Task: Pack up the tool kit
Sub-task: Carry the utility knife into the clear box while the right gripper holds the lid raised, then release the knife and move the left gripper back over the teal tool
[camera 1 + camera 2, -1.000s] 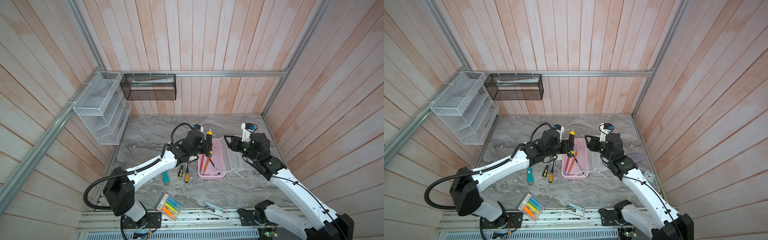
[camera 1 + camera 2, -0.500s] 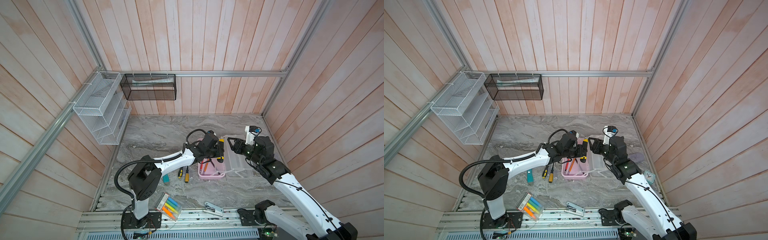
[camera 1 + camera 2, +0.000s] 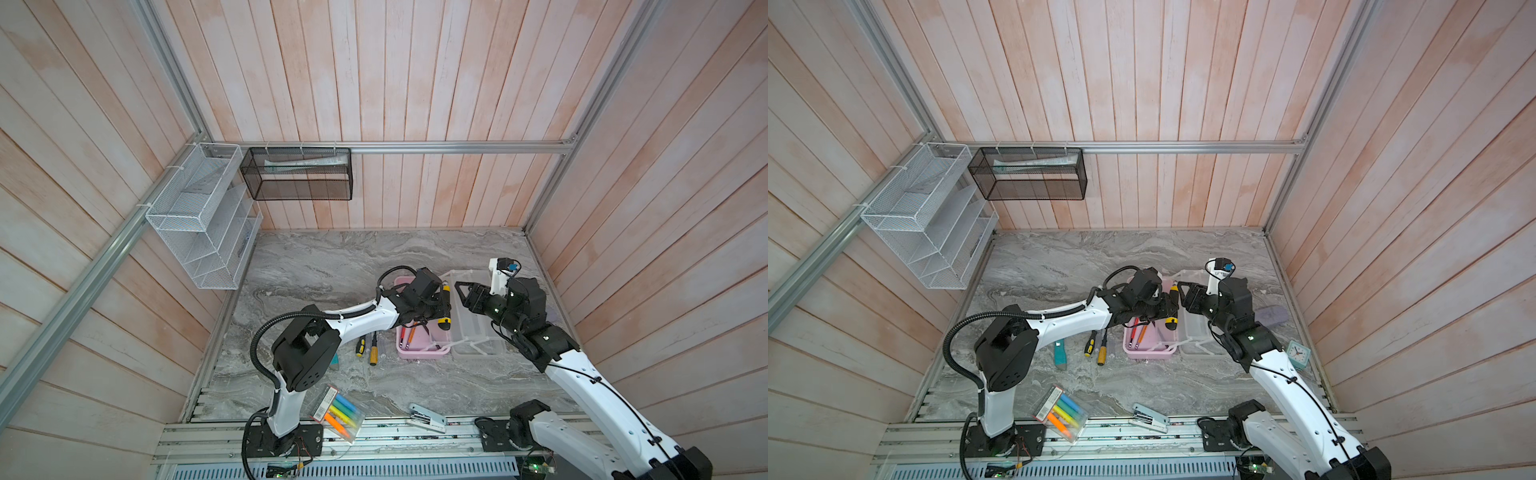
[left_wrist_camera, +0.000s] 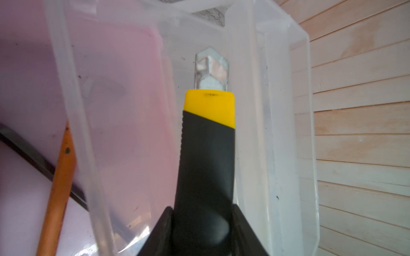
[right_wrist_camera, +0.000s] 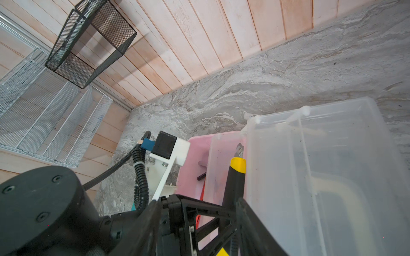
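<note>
The left gripper (image 3: pixel 434 306) has come down. A second ago it held the black-handled tool with yellow ends (image 4: pixel 206 155) upright, high above the kit. Now the tool lies low and nearly level, its short silver tip pointing to 12 o'clock. It runs along the clear plastic inner tray (image 4: pixel 73 115), which sits in the 3 o'clock side of the pale pink rectangular plastic box (image 3: pixel 419 354). The jaws are narrowly apart and clamped on the tool's black grip, as the left wrist view shows. Whether the tool already rests on the tray floor I cannot tell. The right gripper (image 3: pixel 462 291) has sunk with it and hovers just at 3 o'clock of the tool's tip, over the translucent plastic lid (image 3: pixel 478 349) folded flat beside the box. Its jaws look partly apart with nothing between them. I judge this to be the placing step, nearly finished: letting go should leave one more tool packed. The box has not shifted, at about 3 o'clock of the centre of the grey marbled tabletop (image 3: pixel 332 257), with thin red and orange tools (image 3: pixel 409 334) inside as before. Two yellow-and-black screwdrivers (image 3: pixel 374 355) and a teal utility knife (image 3: pixel 1060 353) wait loose at its 9 o'clock, unchanged, so packing remains.
</note>
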Tool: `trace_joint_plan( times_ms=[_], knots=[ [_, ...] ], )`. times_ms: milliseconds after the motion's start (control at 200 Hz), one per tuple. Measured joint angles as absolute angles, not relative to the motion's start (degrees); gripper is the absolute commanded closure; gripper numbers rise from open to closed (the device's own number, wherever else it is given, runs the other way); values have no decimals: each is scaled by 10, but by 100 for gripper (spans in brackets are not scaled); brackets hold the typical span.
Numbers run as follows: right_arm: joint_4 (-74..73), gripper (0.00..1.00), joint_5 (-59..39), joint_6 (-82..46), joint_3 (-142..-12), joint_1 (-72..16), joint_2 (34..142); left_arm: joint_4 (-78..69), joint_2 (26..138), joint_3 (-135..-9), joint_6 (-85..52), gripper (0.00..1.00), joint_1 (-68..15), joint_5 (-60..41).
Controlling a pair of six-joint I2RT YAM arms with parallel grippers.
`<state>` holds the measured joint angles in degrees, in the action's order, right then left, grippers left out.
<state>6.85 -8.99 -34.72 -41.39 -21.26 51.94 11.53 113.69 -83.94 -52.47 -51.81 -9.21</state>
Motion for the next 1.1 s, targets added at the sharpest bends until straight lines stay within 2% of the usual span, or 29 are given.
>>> trace_joint_plan(
  times_ms=[290,535,705,815,1000,1100],
  knots=[
    [65,43,-96,-347,-412,-212,520,111,1139,-844,-526,53,-522,-105],
    [64,42,-98,-345,-412,-210,537,109,1139,-857,-521,52,-514,-107],
    [65,42,-101,-342,-417,-209,542,97,1131,-848,-509,41,-500,-105],
    [65,41,-104,-337,-430,-209,548,97,1089,-811,-473,33,-491,-81],
    [73,37,-104,-323,-455,-216,555,119,960,-726,-407,32,-471,-11],
    [76,37,-90,-313,-474,-250,567,150,895,-678,-390,33,-442,34]
  ],
)
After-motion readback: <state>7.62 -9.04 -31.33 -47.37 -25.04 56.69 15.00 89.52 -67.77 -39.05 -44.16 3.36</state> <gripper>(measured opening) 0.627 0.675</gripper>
